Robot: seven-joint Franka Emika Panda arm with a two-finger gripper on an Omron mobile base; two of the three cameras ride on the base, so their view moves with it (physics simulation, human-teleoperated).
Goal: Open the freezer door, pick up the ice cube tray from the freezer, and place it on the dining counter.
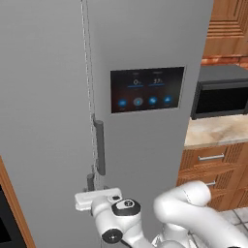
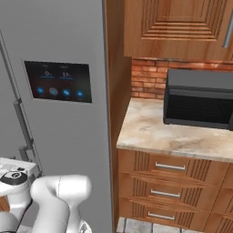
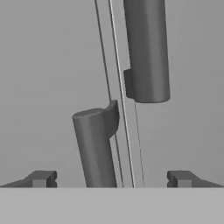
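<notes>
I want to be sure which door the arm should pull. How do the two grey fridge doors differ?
The freezer door on the left is plain, while the door with the touchscreen carries a dark lit panel. In the hand view the freezer door's bar handle rises from the bottom between the open gripper tips, tilted; the other handle hangs from the top. Both doors are matte grey and shut.

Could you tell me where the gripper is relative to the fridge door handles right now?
The gripper is at the seam between the two grey doors, low in the left base view. In the hand view its open fingertips straddle the freezer door handle, just below the touchscreen door's handle.
</notes>
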